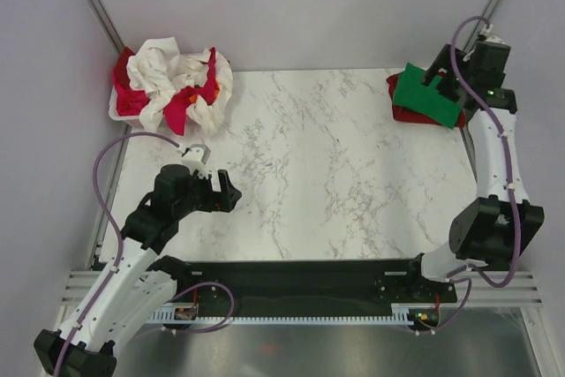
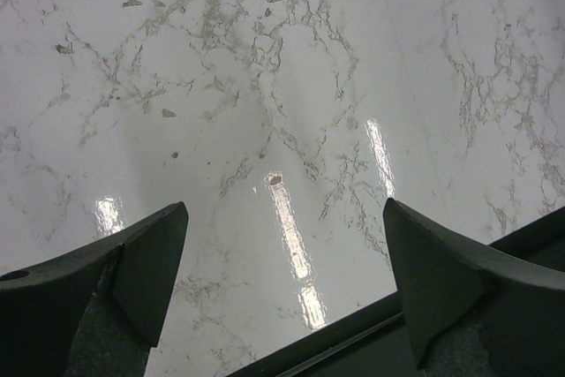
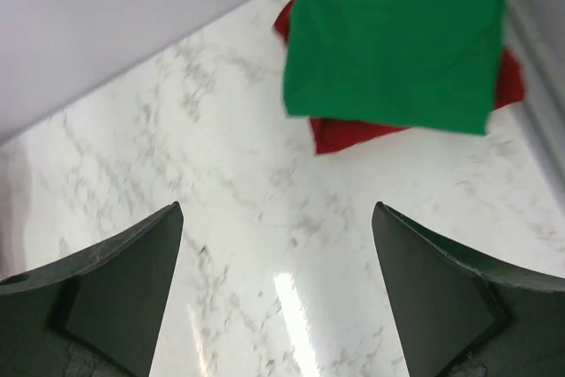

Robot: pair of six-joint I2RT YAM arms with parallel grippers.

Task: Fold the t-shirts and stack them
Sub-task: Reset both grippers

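A folded bright green t-shirt (image 1: 427,94) (image 3: 393,41) lies on a folded dark red t-shirt (image 1: 411,116) (image 3: 353,135) at the table's back right corner. My right gripper (image 1: 439,75) (image 3: 278,289) hovers high above the table, open, with nothing between its fingers. At the back left, a crumpled cream-white t-shirt (image 1: 161,72) and a pinkish red t-shirt (image 1: 183,109) are heaped together. My left gripper (image 1: 226,193) (image 2: 287,297) is well above bare marble near the front left, open and empty.
The marble table (image 1: 327,165) ends at a black strip (image 2: 353,342) along its near edge. Grey walls and metal frame posts (image 1: 97,2) close in the back and sides. A white rim (image 1: 116,110) shows under the back-left heap.
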